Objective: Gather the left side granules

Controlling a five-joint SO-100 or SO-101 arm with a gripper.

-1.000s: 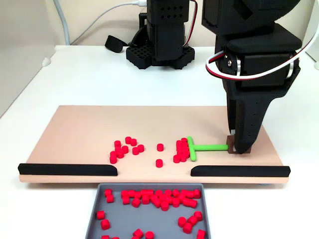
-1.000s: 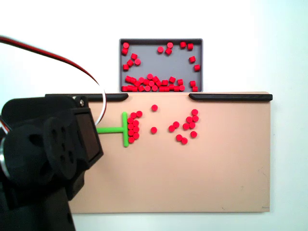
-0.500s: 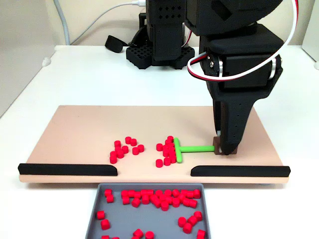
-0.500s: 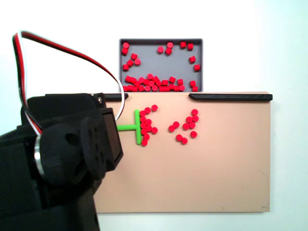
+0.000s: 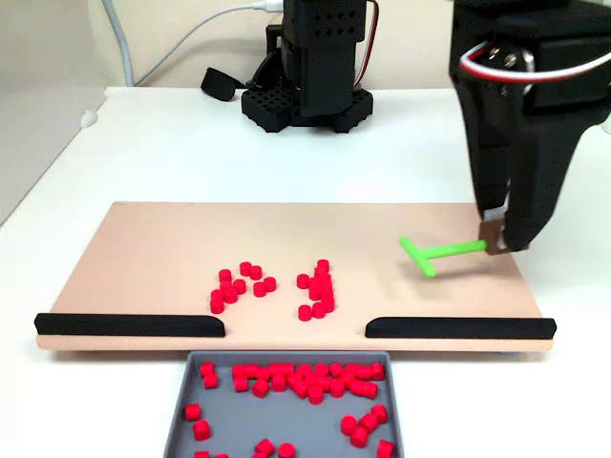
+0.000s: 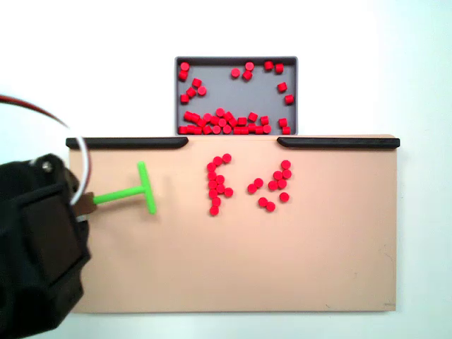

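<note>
The left side granules lie in a loose red cluster on the tan board, left of centre in the front fixed view; from above they are the right-hand cluster. A second red cluster sits beside them in a tight column. My gripper stands at the board's right end, shut on the stem end of the green T-shaped stick. From above, the gripper and the stick are at the left, well apart from both clusters.
A grey tray with several red pellets sits against the board's front edge, in front of the gap between two black rails. From above the tray is at the top. The arm's black base stands behind the board.
My gripper pushed the stick's bar leftward in the front view, sweeping the middle pellets into a column, then pulled back to the right end with the stick. The left cluster has not moved.
</note>
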